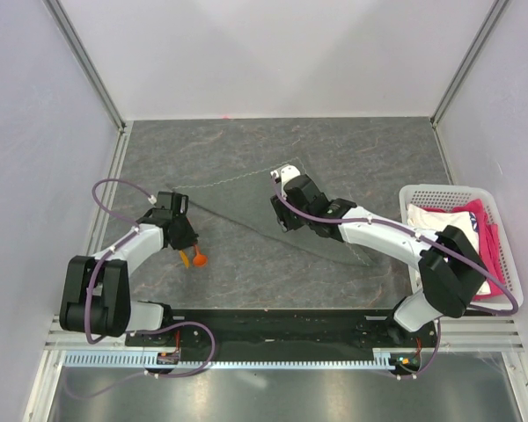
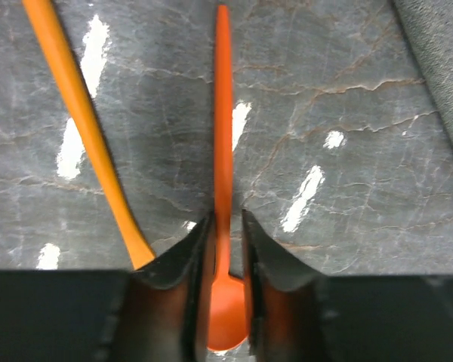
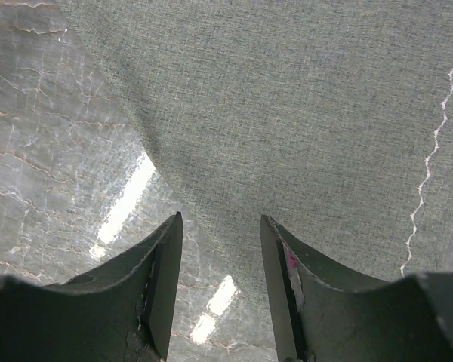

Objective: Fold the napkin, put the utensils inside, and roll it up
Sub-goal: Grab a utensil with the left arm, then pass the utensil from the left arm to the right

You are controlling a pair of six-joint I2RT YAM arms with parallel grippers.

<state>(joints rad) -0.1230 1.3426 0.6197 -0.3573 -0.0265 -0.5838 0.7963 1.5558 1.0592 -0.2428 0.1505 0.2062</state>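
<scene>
Orange spoon (image 2: pixel 223 151) straddled by the left tool (image 2: pixel 228 226)
It lies on the tabletop (image 2: pixel 347 188), lower left of the top view, grip uncertain; second utensil (image 2: pixel 83 121) just beside; napkin (image 1: pixel 246 195) mid-frame under the right tool (image 3: pixel 220 222), jaws apart, empty.

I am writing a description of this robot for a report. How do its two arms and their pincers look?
The left arm and right arm have white shells, black joints and black bases. A purple cable loops along each. The left pincer and right pincer have two matte black fingers; one right finger carries a small pink mark.
</scene>
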